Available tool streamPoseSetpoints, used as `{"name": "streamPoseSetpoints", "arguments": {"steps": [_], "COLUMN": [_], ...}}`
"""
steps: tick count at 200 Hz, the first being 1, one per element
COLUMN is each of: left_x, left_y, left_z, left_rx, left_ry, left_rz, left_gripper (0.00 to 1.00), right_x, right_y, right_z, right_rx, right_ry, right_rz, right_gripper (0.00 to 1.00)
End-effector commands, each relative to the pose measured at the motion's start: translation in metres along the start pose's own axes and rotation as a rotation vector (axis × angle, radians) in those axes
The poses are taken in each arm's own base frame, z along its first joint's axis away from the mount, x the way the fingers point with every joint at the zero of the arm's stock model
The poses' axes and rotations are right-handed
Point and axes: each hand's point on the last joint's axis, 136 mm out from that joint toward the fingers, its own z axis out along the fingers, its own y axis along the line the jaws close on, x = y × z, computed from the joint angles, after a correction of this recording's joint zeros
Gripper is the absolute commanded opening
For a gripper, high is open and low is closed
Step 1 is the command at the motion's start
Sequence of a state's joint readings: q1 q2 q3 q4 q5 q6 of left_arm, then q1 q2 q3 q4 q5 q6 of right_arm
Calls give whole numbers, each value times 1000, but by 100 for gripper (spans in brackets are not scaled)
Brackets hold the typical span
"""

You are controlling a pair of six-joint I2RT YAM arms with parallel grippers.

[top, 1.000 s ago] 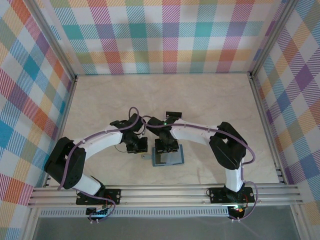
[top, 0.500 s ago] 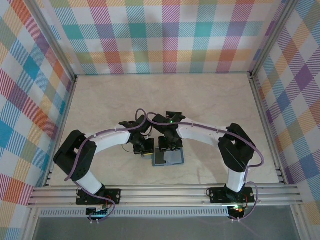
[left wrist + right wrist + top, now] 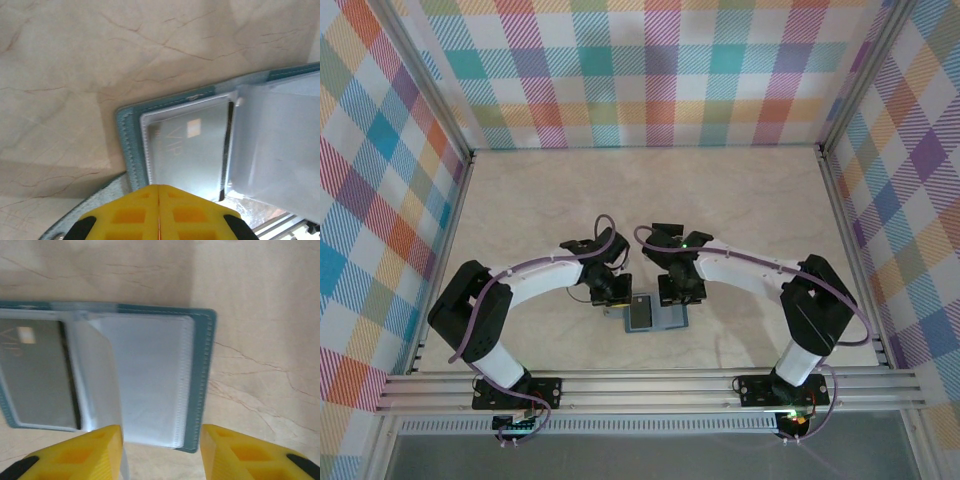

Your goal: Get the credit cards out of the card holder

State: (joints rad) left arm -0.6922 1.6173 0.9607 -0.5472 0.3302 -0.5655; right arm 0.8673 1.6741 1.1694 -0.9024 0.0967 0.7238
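One open card holder, one card

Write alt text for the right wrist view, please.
A teal card holder lies open on a marble table, with a grey card in one clear sleeve. The right hand, yellow fingers apart, shows at the bottom.

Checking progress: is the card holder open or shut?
Open: the card holder lies spread flat, clear sleeves exposed, a credit card inside one.
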Motion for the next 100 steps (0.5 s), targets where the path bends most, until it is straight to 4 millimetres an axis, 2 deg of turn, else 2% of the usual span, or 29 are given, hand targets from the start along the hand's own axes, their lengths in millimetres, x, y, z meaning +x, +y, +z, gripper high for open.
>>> {"name": "streamPoseSetpoints", "arguments": {"steps": [1,44,72,100], "left_x": [0,8,15,17], "left_y": [-14,-46,-62,-66], "left_z": [-1,19,38,49], "left_rx": [9,27,22,8], "left_ry": [6,39,71,94], "left_rz": [9,54,78,83], "left_gripper": [8,8,7,7], "right_x": [0,2,4,6], "right_y": [-12,-20,-12,-1], "right_z": [5,28,41,45], "right_rx": [2,-39,-130,-216], "right_ry": [-1,33,47,58], "right_rz": [16,50,75,87], "right_gripper": [45,42,37,28]}}
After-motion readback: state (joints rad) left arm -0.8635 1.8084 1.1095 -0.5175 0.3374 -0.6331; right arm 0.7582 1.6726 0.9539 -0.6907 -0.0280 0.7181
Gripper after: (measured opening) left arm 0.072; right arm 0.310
